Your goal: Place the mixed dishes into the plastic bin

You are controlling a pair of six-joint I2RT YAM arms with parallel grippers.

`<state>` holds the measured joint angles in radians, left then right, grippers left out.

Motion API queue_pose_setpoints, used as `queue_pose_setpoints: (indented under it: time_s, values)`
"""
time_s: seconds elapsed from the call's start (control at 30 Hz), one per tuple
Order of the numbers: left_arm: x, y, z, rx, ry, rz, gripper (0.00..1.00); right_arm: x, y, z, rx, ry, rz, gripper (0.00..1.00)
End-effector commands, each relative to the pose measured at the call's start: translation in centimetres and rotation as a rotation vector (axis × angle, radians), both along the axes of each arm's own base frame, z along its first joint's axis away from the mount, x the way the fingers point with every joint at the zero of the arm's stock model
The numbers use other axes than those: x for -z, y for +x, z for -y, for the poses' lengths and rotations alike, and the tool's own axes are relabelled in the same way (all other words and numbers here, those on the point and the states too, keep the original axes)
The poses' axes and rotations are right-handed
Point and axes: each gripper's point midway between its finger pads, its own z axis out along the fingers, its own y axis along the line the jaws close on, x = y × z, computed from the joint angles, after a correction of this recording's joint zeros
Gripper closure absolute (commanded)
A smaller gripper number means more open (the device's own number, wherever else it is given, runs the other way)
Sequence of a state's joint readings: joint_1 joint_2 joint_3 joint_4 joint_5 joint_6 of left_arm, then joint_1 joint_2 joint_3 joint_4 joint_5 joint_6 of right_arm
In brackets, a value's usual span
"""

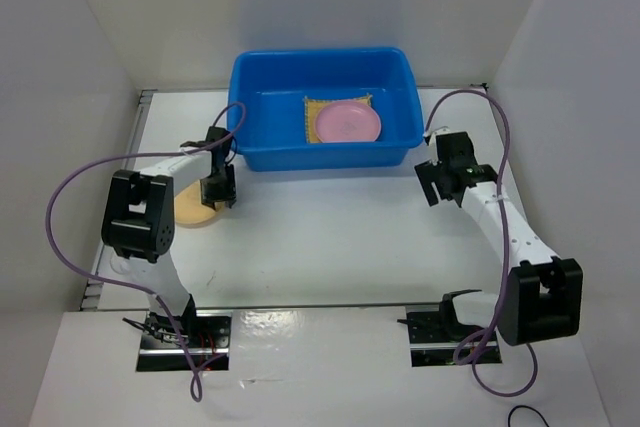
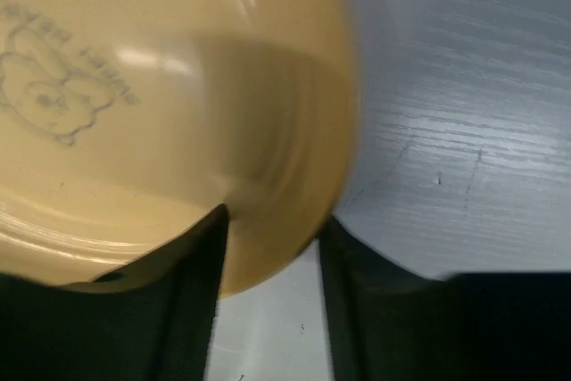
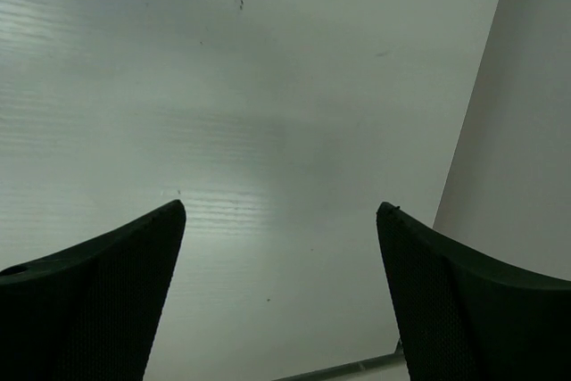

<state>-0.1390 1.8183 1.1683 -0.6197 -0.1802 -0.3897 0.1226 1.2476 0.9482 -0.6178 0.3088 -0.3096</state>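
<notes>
The rim of the round tan-orange plate (image 2: 161, 131) is straddled by the left gripper (image 2: 272, 216); whether it is pinched cannot be told. The right gripper (image 3: 281, 207) is spread wide near the edge of the white table (image 3: 223, 86).

Overhead view bright and even for me, light soft from above. Glare streaks on glossy front panel (image 1: 300, 322). Left wrist view: tan-orange plate (image 2: 161, 113) smeared, out of focus, broad shadow across it, small highlights. Right wrist view dimmer, grey; table (image 3: 268, 86) faintly banded.
</notes>
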Motion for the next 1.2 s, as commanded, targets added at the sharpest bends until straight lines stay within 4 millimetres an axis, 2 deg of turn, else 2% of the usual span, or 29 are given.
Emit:
queue_pose_setpoints:
  time_s: [0.0, 0.07, 0.13, 0.17, 0.3, 0.37, 0.53, 0.63, 0.7, 0.73, 0.83, 0.87, 0.9, 0.93, 0.97, 1.0, 1.03, 1.07, 1.1, 1.13, 1.17]
  values:
    - [1.2, -0.4, 2.3, 0.081, -0.078, -0.022, 0.56, -0.4, 0.5, 1.9, 0.105, -0.048, 0.093, 0.08]
    - [1.5, -0.8, 2.8, 0.083, -0.09, -0.032, 0.72, 0.0, -0.1, 2.7, 0.137, -0.044, 0.087, 0.08]
    - [1.2, -1.5, 2.8, 0.08, -0.073, -0.05, 0.95, 0.1, -0.2, 3.0, 0.148, -0.042, 0.105, 0.08]
    - [1.2, -1.7, 2.7, 0.073, -0.05, -0.056, 1.0, 0.1, -0.2, 3.0, 0.156, -0.035, 0.108, 0.08]
    - [-1.1, -2.1, 2.4, 0.067, -0.026, -0.018, 1.0, 0.6, -0.3, 2.7, 0.144, -0.023, 0.096, 0.08]
    - [-2.7, -1.1, 2.4, 0.066, -0.026, 0.031, 1.0, 0.7, -0.7, 2.5, 0.145, -0.009, 0.087, 0.08]
    - [-4.7, -0.1, 2.3, 0.071, -0.017, 0.071, 1.0, 0.5, -0.7, 2.3, 0.14, -0.001, 0.095, 0.08]
    - [-6.9, 0.7, 2.0, 0.03, 0.0, 0.118, 1.0, 0.5, -0.7, 2.3, 0.14, -0.001, 0.095, 0.08]
    - [-9.0, 1.2, 2.0, 0.018, -0.001, 0.16, 1.0, 0.5, -0.7, 2.3, 0.14, -0.001, 0.095, 0.08]
    - [-11.0, 2.5, 1.8, 0.009, 0.011, 0.212, 1.0, 0.5, -0.7, 2.3, 0.14, -0.001, 0.095, 0.08]
    - [-15.2, 4.0, 1.6, -0.003, 0.022, 0.294, 1.0, 0.5, -0.7, 2.3, 0.146, 0.005, 0.098, 0.08]
    - [-17.4, 5.3, 1.8, -0.017, 0.02, 0.33, 1.0, 0.5, -0.7, 2.3, 0.146, 0.005, 0.098, 0.08]
    - [-18.6, 5.9, 1.3, -0.056, 0.028, 0.346, 1.0, 0.5, -0.7, 2.3, 0.146, 0.005, 0.098, 0.08]
    - [-18.8, 6.6, 0.9, -0.096, 0.054, 0.335, 1.0, 0.5, -0.7, 2.3, 0.146, 0.005, 0.098, 0.08]
    - [-19.4, 6.3, -0.7, -0.16, 0.112, 0.309, 1.0, 0.5, -0.7, 2.3, 0.146, 0.005, 0.098, 0.08]
    - [-22.5, 7.7, -0.8, -0.184, 0.112, 0.385, 1.0, 0.5, -0.7, 2.3, 0.146, 0.005, 0.098, 0.08]
    - [-22.3, 8.7, -1.0, -0.191, 0.138, 0.371, 1.0, 0.4, -0.5, 2.3, 0.146, 0.006, 0.107, 0.08]
    - [-23.0, 8.8, -1.3, -0.196, 0.155, 0.365, 1.0, 0.3, -0.5, 2.4, 0.152, -0.001, 0.108, 0.08]
    - [-24.1, 9.5, -0.9, -0.192, 0.156, 0.388, 1.0, 0.1, -0.5, 2.4, 0.152, 0.001, 0.117, 0.08]
    - [-26.6, 11.2, -0.6, -0.2, 0.137, 0.451, 1.0, 0.1, -0.5, 2.4, 0.152, 0.001, 0.117, 0.08]
    - [-28.1, 12.0, 1.5, -0.154, 0.095, 0.495, 1.0, 0.0, -0.6, 2.6, 0.158, -0.006, 0.118, 0.08]
